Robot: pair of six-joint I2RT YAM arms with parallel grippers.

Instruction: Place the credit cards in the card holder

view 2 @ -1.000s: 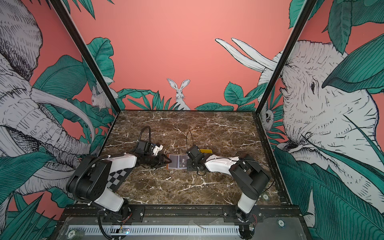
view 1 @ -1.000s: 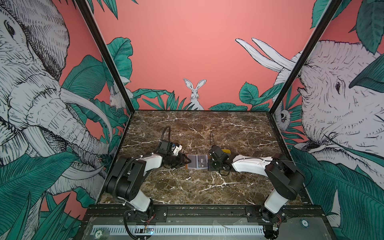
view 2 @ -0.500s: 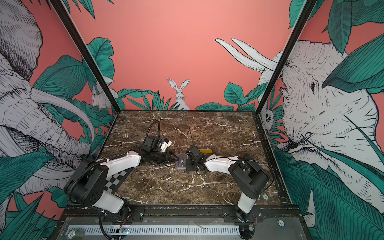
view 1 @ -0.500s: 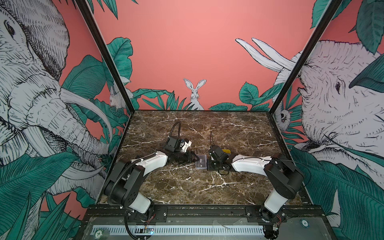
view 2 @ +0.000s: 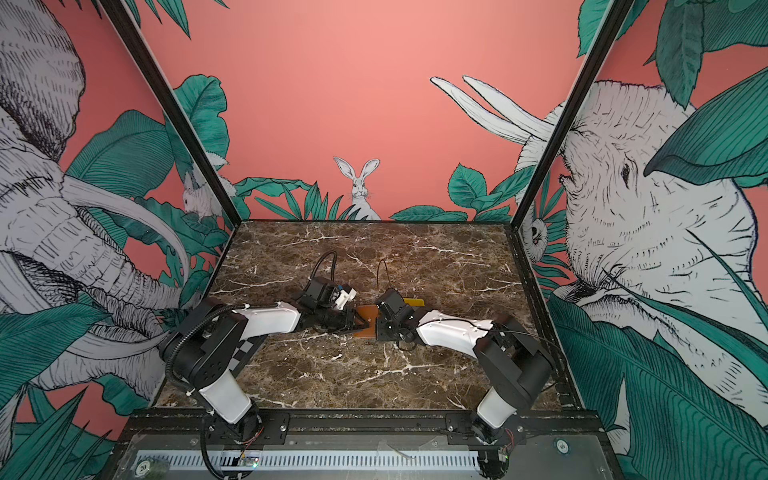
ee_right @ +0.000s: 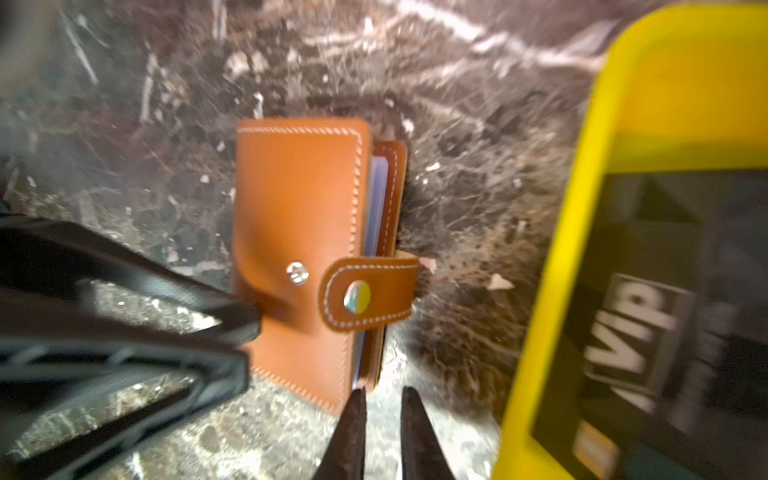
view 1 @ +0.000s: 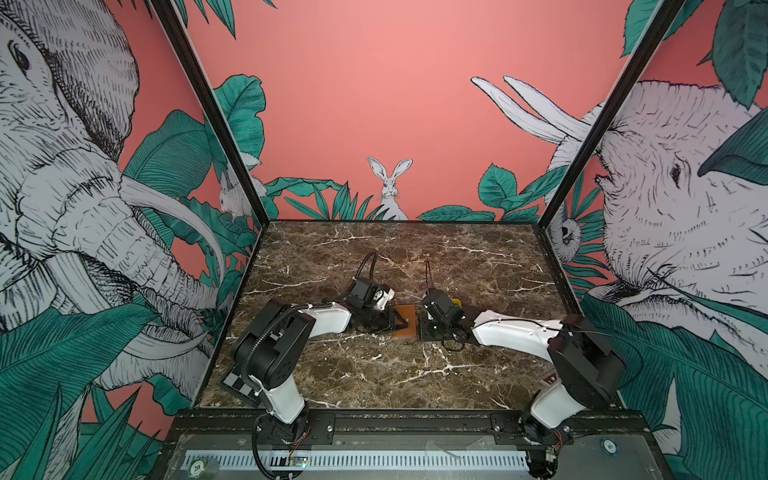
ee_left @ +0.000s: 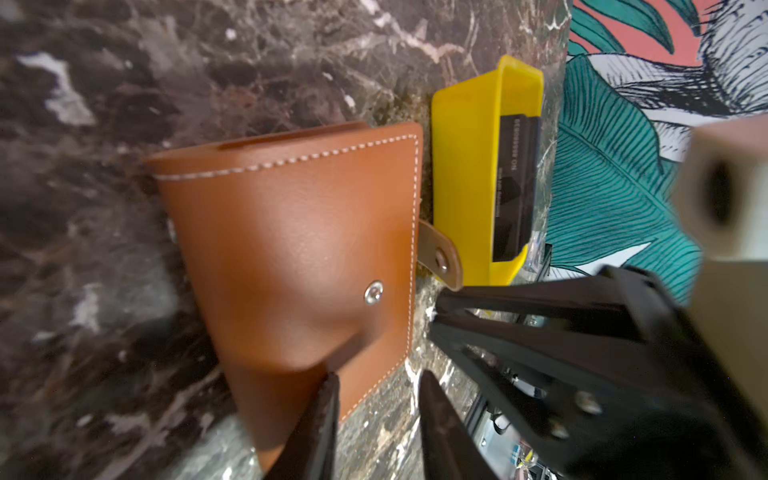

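Newly flipped shut, tan leather card holder (ee_left: 291, 249) is likely awaiting fastening of its strap as left gripper (ee_left: 380, 378) and right gripper (ee_right: 384, 392) are flanking it, narrowly parted, empty.

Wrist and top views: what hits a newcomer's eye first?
Elephants and a rabbit painted on the pink walls. Mid-table, a brown leather card holder lies closed between the left tool and the right tool. Beside it, a yellow tray holds black cards.

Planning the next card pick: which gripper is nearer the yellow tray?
The right gripper; the tray sits just beside it, while the left gripper is across the card holder.
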